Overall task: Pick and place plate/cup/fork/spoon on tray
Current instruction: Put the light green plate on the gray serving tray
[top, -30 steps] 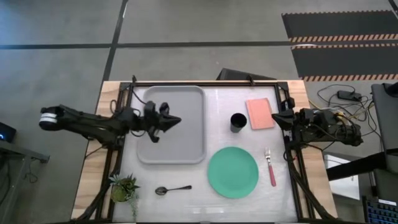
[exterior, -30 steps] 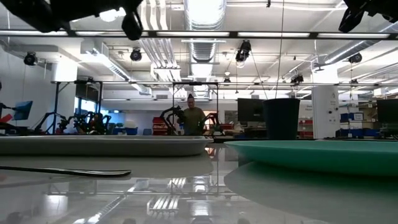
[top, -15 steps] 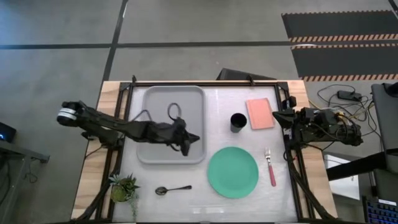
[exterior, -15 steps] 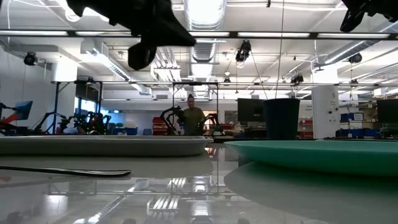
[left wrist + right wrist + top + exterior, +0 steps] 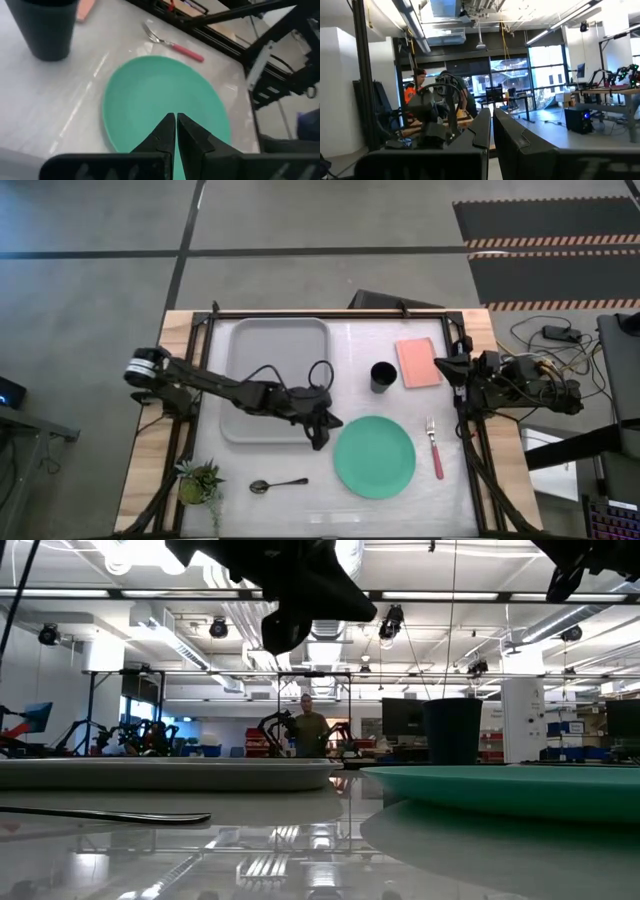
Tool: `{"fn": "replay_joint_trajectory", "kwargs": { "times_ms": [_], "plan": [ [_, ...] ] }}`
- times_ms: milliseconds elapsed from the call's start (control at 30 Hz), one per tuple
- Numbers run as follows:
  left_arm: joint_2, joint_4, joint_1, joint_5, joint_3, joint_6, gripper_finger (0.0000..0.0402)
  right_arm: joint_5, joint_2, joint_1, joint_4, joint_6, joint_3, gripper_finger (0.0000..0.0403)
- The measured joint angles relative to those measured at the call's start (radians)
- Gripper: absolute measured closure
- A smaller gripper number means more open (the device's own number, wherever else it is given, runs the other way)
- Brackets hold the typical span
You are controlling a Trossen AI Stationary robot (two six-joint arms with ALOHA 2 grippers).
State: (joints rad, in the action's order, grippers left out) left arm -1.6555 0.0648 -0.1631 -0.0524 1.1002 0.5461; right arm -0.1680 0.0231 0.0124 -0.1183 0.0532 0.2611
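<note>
The mint-green plate (image 5: 374,457) lies flat on the table right of the light-grey tray (image 5: 276,380); it also shows in the left wrist view (image 5: 165,100). The black cup (image 5: 382,376) stands behind it. The pink-handled fork (image 5: 434,447) lies right of the plate. The dark spoon (image 5: 278,484) lies near the front edge. My left gripper (image 5: 322,436) is shut and empty, above the table by the plate's left edge. My right gripper (image 5: 442,366) is shut and empty, raised at the table's right edge.
A pink rectangular pad (image 5: 418,362) lies right of the cup. A small potted plant (image 5: 199,480) stands at the front left corner. Dark frame rails run along the table's left and right sides. People stand in the room beyond the table (image 5: 312,730).
My left gripper has swung from over the tray toward the table's right and near edges, ending by the plate's left edge, its arm stretching out across the tray. Its fingers stay shut. No tableware has moved.
</note>
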Motion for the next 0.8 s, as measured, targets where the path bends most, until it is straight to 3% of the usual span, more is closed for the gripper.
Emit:
{"fn": "replay_joint_trajectory", "kwargs": {
  "times_ms": [333,467,800],
  "plan": [
    [-0.087,0.154,0.0,-0.139,-0.018,-0.09,0.0402,0.0,0.0,0.0,0.001,-0.001,0.0,0.0394],
    [-0.166,0.306,0.005,-0.14,-0.018,-0.152,0.0393,0.0,0.0,0.0,0.002,-0.001,0.0,0.0394],
    [-0.313,0.347,0.007,-0.193,0.031,-0.274,0.0263,0.0,0.001,0.0,0.037,0.017,-0.001,0.0394]
  ]
}}
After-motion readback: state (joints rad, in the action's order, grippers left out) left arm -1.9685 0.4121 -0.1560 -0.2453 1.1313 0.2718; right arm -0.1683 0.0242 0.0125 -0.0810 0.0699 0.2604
